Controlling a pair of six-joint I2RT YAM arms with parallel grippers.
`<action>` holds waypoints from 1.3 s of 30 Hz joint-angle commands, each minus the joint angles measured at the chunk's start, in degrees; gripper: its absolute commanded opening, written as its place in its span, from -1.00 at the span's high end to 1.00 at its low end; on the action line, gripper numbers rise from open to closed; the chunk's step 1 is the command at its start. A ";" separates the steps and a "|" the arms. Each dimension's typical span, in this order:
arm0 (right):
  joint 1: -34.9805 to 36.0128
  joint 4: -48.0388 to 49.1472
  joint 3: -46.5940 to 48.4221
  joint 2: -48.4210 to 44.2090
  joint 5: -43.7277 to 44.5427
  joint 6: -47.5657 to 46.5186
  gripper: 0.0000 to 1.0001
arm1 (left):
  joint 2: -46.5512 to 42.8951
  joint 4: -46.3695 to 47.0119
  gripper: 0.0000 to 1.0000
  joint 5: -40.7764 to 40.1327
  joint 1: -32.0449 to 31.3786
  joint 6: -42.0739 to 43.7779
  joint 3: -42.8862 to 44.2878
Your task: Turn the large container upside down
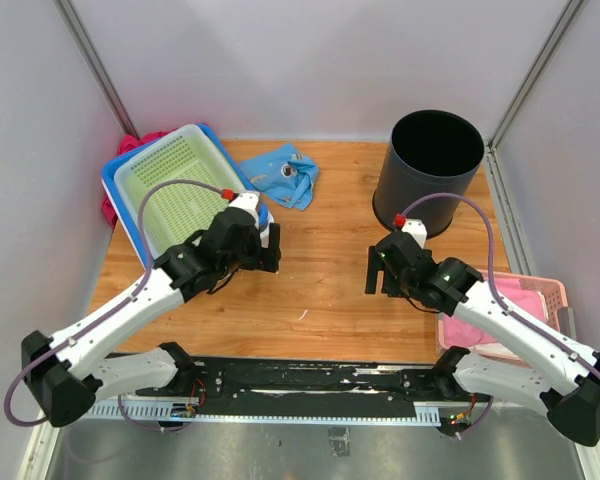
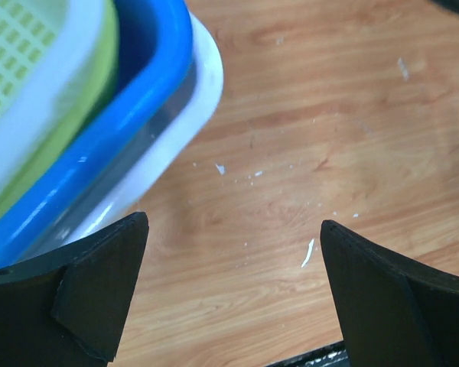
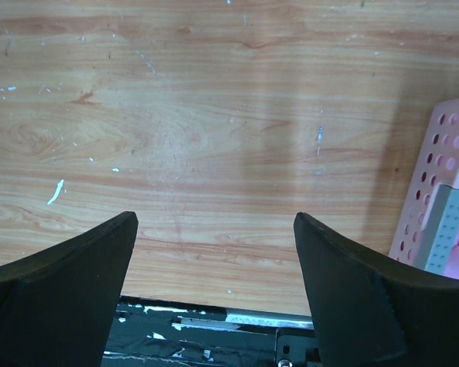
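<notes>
Bucket upright, mouth up. Right pincer wide and empty, just in front of the bucket. Left pincer also wide, well left of it, over the counter. Step looks like approach. Next: grip the rim, tip it over.

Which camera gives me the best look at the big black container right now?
Top external: the black container stands whole, upright, mouth up, at far right. Neither wrist view shows it clearly.
</notes>
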 commanded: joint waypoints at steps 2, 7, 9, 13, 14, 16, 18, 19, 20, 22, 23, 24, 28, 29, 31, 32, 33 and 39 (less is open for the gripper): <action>0.85 1.32 1.06 1.81 -1.08 -4.48 -0.71 | 7.23 -1.86 -0.98 6.30 -2.55 -0.10 4.04; 0.80 -3.38 16.75 2.43 9.58 -16.97 -0.72 | 12.31 4.01 -0.98 10.31 -4.94 -0.39 9.60; 0.77 -2.40 22.17 2.50 13.21 -21.13 -0.72 | 15.74 5.71 -0.98 8.31 -4.90 -1.76 13.15; -0.25 1.80 30.01 3.58 18.78 -27.98 -0.72 | 25.96 5.87 -0.98 1.40 -4.73 -3.78 23.24; -1.65 2.36 31.96 4.19 18.55 -28.98 -0.72 | 29.14 5.12 -0.98 0.50 -4.42 -3.88 26.37; -7.05 2.13 36.28 6.21 13.52 -30.00 -0.72 | 35.11 2.62 -0.98 -1.85 -3.65 -4.71 32.73; -14.65 1.02 40.20 8.90 3.06 -29.66 -0.72 | 39.69 1.78 -0.98 -2.78 -2.60 -4.66 37.27; -17.92 0.71 41.77 10.51 -1.32 -29.59 -0.71 | 41.38 1.68 -0.98 -2.94 -1.99 -4.78 38.87; -20.39 0.42 43.47 12.22 -6.19 -30.02 -0.71 | 42.65 1.92 -0.98 -2.25 -1.20 -4.84 39.81; -22.88 -1.18 47.56 16.28 -9.03 -31.93 -0.71 | 44.17 3.51 -0.98 -1.37 0.06 -5.04 40.09; -23.62 -2.11 49.85 18.68 -10.25 -32.98 -0.71 | 44.56 4.29 -0.98 -1.05 0.69 -5.07 39.56; -24.29 -3.18 51.87 21.05 -11.69 -34.19 -0.72 | 44.85 4.94 -0.98 -0.63 1.29 -5.08 38.85; -27.59 -7.17 59.84 31.22 -17.84 -36.88 -0.73 | 45.36 5.57 -0.98 1.74 3.20 -4.55 34.94; -28.12 -8.37 61.52 33.57 -18.59 -37.45 -0.73 | 45.30 5.22 -0.98 2.36 3.36 -4.35 33.97; -28.81 -10.76 65.41 38.02 -19.76 -38.43 -0.73 | 44.73 4.25 -0.98 2.77 3.58 -4.51 31.79; -28.95 -12.03 66.83 40.21 -19.83 -38.98 -0.73 | 44.10 4.07 -0.98 2.83 3.65 -4.78 30.17; -29.00 -13.23 68.08 42.19 -19.83 -39.59 -0.72 | 43.27 4.07 -0.98 2.83 3.71 -5.07 28.44; -28.97 -16.58 69.20 47.99 -18.83 -42.04 -0.54 | 36.00 4.31 -0.98 2.06 4.84 -6.58 17.13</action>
